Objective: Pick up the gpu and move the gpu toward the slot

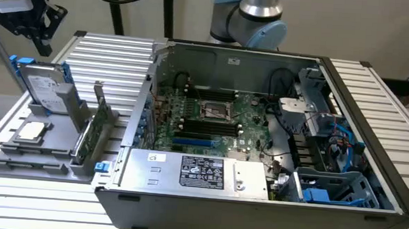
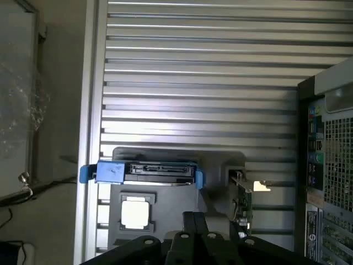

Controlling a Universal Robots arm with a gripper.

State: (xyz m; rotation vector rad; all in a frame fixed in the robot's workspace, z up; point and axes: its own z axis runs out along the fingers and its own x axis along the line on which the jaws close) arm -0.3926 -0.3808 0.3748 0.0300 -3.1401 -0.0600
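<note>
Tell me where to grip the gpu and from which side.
Probably the free top edge, from above, pinching across the thin board: the gpu stands on edge in the grey holder, its lower edge seated, with the hard drive close beside.

Green gpu (image 1: 95, 124); blue-railed silver HDD (image 1: 43, 87).

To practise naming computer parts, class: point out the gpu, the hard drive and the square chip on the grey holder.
gpu (image 1: 93, 128): exterior view, on its green board.
hard drive (image 1: 43, 87): exterior view, silver labelled face.
square chip (image 1: 34, 131): exterior view, middle of silver top.
</note>
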